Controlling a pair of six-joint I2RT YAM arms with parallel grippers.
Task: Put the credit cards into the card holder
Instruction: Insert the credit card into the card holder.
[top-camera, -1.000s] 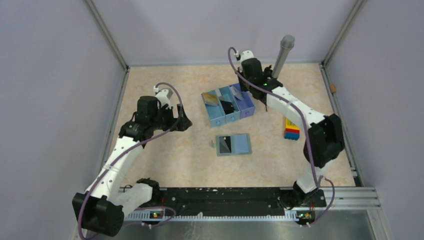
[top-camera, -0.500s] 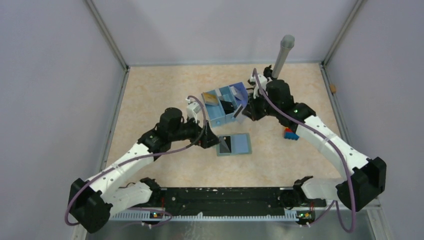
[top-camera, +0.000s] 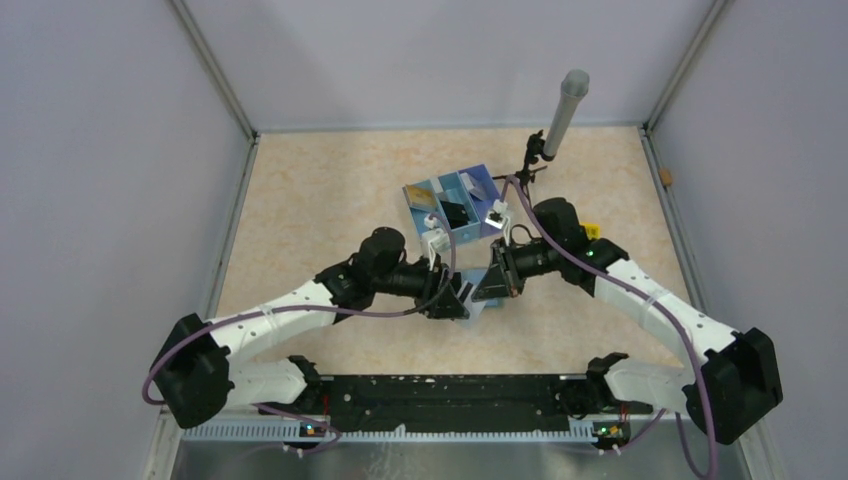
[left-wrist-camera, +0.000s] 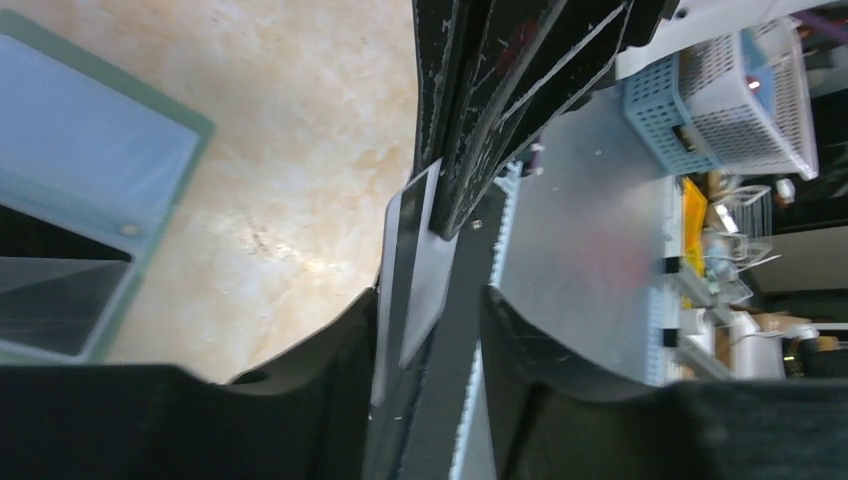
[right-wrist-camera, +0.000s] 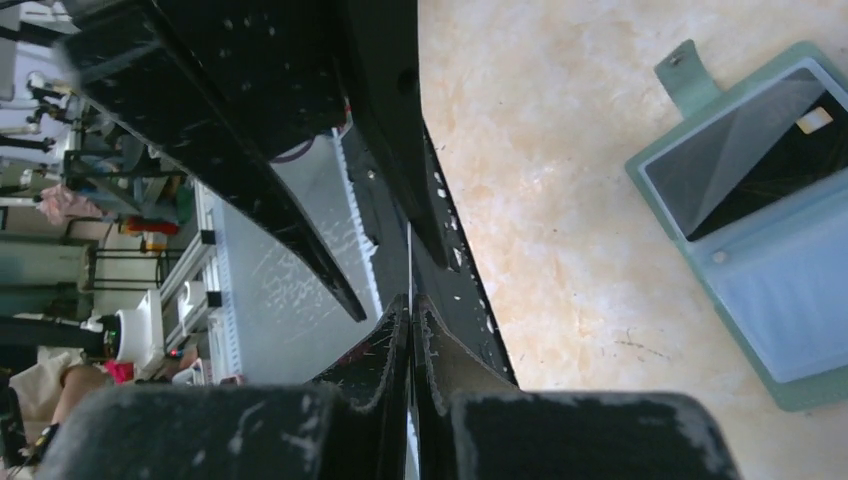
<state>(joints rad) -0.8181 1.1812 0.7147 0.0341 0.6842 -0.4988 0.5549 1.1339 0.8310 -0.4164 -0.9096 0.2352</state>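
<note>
My right gripper (right-wrist-camera: 411, 300) is shut on a thin credit card (right-wrist-camera: 409, 262), seen edge-on, just above the table's middle. In the left wrist view the same pale, dark-striped card (left-wrist-camera: 412, 270) hangs between the jaws of my left gripper (left-wrist-camera: 430, 293). It rests against one finger, and a gap shows to the other. The grippers (top-camera: 455, 300) (top-camera: 487, 285) meet tip to tip in the top view. The card holder (right-wrist-camera: 760, 230) lies open and flat beside them, grey-green rim, light blue inside, with a dark card in one panel. It also shows in the left wrist view (left-wrist-camera: 90, 170).
A blue three-compartment tray (top-camera: 455, 205) with a few cards stands just behind the grippers. A grey post (top-camera: 565, 110) rises at the back right. A bit of a coloured block (top-camera: 591, 232) shows behind the right arm. The metal rail (top-camera: 450, 400) runs along the near edge.
The right gripper came from the tray down to the middle with a card. The left arm swung in from the left to meet it, and its jaws have narrowed around the card.
</note>
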